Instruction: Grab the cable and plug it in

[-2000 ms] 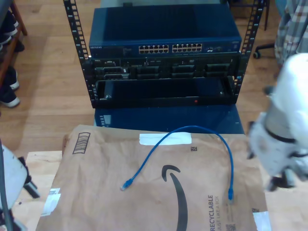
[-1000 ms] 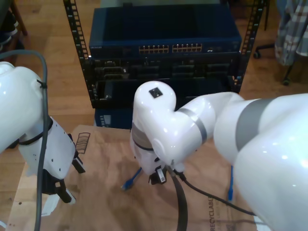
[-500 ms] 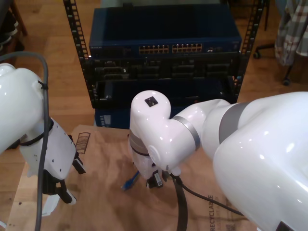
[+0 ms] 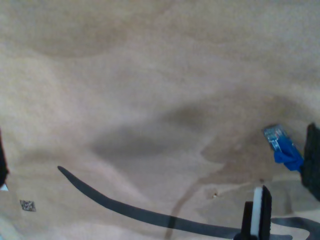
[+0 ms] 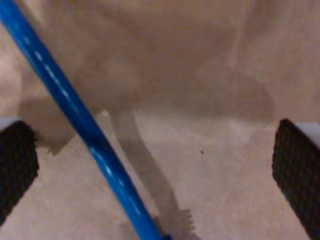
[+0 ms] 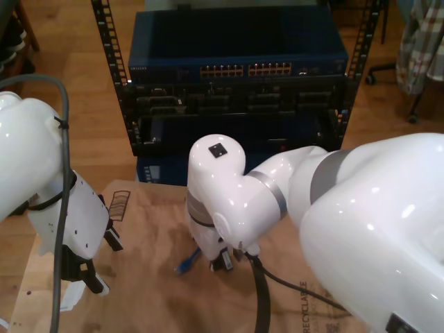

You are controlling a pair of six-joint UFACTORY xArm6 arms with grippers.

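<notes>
The cable (image 5: 80,120) is bright blue and lies on brown paper (image 6: 146,291). In the second wrist view it runs slanting between the two black pads (image 5: 17,165) of my second gripper (image 5: 155,170), which is open and low over the paper. In the exterior view my second gripper (image 6: 218,260) is down just beside the cable's plug end (image 6: 186,264), and the big white arm hides the rest of the cable. The first wrist view shows that blue plug (image 4: 282,147) with dark fingers (image 4: 255,217) next to it. My first gripper (image 6: 94,267) hangs open at the exterior view's left, off the cable.
A rack with a blue network switch (image 6: 239,69) and rows of ports stands beyond the paper. A thick black robot cable (image 6: 260,298) trails across the paper. Wooden floor surrounds the rack. A person's checked sleeve (image 6: 420,41) shows at the exterior view's top right.
Both arms have come in over the paper, covering most of the cable. Over the last second the second arm has sunk lower at the plug end; the first arm has hardly moved.
</notes>
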